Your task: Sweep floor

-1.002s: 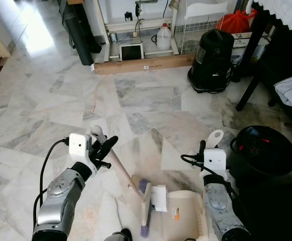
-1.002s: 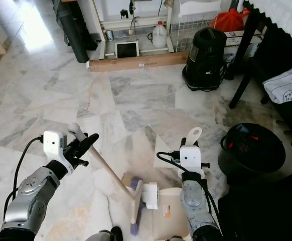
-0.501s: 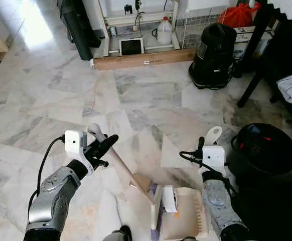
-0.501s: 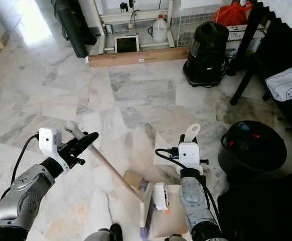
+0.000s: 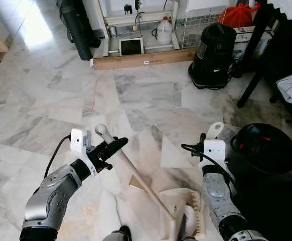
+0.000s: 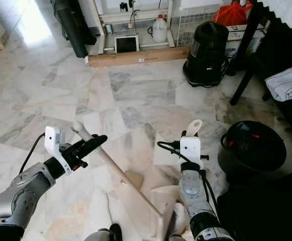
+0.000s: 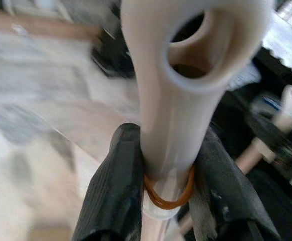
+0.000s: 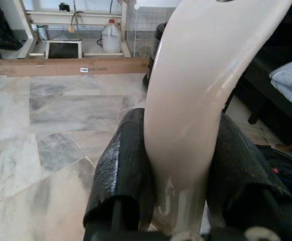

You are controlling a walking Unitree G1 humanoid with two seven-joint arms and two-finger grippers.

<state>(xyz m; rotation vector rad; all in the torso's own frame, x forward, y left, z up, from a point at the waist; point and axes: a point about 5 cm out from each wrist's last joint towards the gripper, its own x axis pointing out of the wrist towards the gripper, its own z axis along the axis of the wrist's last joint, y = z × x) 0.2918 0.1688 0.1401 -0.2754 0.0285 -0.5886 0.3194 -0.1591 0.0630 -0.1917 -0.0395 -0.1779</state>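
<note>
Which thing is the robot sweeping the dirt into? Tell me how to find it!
Look at the marble floor right in front of the robot, between its two arms. The dustpan lies low there, its handle gripped by the right gripper. It is cream and flat with a comb edge, unlike the round black bin beside it.

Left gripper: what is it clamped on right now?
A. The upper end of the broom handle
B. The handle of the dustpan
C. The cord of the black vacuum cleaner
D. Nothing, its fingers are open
A. The left gripper has its black fingers pressed on either side of the pale broom handle, just below its top end with the hanging hole.
</note>
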